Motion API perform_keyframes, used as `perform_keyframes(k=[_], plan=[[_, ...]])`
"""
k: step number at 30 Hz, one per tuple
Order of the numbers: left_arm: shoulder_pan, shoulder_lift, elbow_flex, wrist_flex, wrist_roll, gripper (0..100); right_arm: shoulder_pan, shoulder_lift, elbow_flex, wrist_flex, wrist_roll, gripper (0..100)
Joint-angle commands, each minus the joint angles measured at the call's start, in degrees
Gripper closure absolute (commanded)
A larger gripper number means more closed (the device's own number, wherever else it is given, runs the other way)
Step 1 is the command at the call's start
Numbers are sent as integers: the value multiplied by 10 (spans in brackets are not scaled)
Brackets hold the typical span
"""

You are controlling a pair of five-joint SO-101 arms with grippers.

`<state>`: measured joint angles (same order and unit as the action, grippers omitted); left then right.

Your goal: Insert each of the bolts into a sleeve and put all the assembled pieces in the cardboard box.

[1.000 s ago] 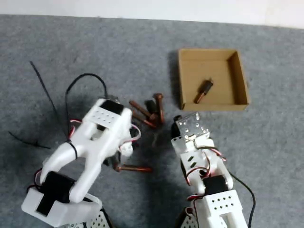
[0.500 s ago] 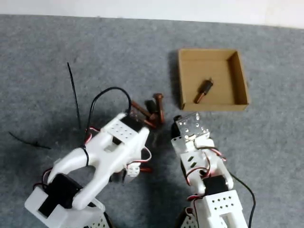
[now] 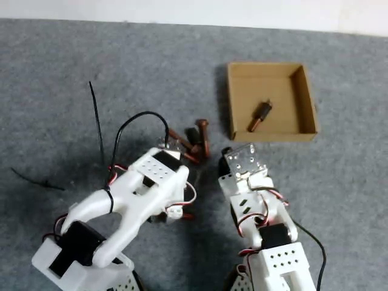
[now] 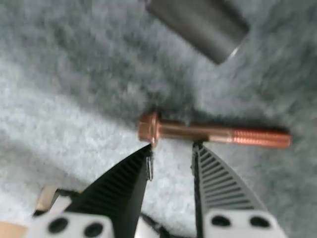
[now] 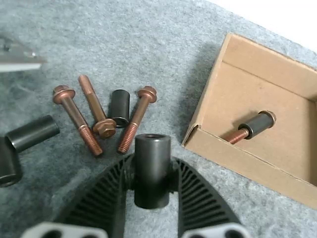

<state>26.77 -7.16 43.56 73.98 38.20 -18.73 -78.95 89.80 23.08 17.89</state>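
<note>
High view puts the cardboard box [image 3: 232,103] at about 1 o'clock on the grey counter [image 3: 339,200]. One assembled piece [image 3: 259,116], a bolt seated in a sleeve, lies on the floor of the box. A cluster of loose bolts [image 3: 195,140] lies near the middle of the counter, at 8 o'clock from the box and apart from it. The left arm [image 3: 139,188] bends over the counter at 7 o'clock, and the right arm [image 3: 248,182] stands beside it at 5 o'clock. In the left wrist view the left end effector [image 4: 172,148] is spread. Its two black fingertips sit right at a copper bolt [image 4: 208,134] lying flat across the gap, one tip by the flanged head and the other by the smooth shank. Whether they touch it cannot be told. A dark spare sleeve [image 4: 198,22] lies beyond that bolt, apart from it. In the right wrist view the right end effector [image 5: 152,173] is pinching a black sleeve [image 5: 152,153] lengthwise between its fingers, with the bored end showing. Beyond it, a short sleeve [image 5: 119,108] lies among the loose bolts.
</note>
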Motion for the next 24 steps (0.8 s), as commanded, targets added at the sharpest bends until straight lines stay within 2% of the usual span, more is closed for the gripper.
perform_keyframes(k=[1,8,13,17,21,24], plan=[[-47,-7,0,-40,-5,867,7,-10,-8,-16,7,994],[-84,-7,-5,-51,-37,867,7,-10,-8,-16,7,994],[-125,-8,-4,-116,-37,867,7,-10,-8,-16,7,994],[-111,-15,-5,-93,-33,870,7,-10,-8,-16,7,994],[-85,-15,-5,-90,55,870,7,-10,-8,-16,7,993],[-64,-15,-15,-86,82,870,7,-10,-8,-16,7,993]])
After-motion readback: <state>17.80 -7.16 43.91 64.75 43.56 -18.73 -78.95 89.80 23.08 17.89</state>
